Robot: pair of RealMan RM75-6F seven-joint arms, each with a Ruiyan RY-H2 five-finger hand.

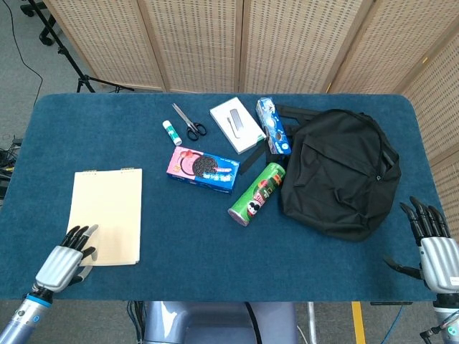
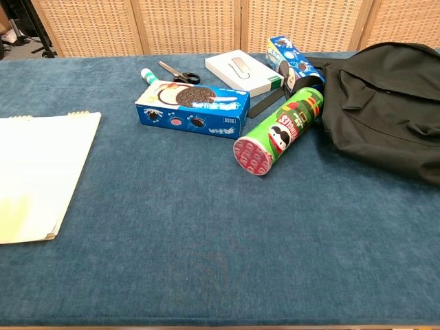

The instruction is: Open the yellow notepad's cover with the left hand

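The yellow notepad (image 1: 107, 213) lies flat and closed on the blue table's left side, its spiral edge facing the far side; the chest view shows the notepad (image 2: 38, 172) at its left edge. My left hand (image 1: 66, 259) rests at the pad's near left corner, fingertips (image 1: 79, 233) lying on the cover, fingers extended and slightly apart, holding nothing. My right hand (image 1: 432, 247) hovers past the table's near right corner, fingers spread and empty. Neither hand appears in the chest view.
A cookie box (image 1: 204, 169), a green chips can (image 1: 257, 193), a black backpack (image 1: 341, 172), a white box (image 1: 237, 124), a blue packet (image 1: 272, 125), scissors (image 1: 188, 122) and a glue stick (image 1: 172, 132) occupy the table's middle and right.
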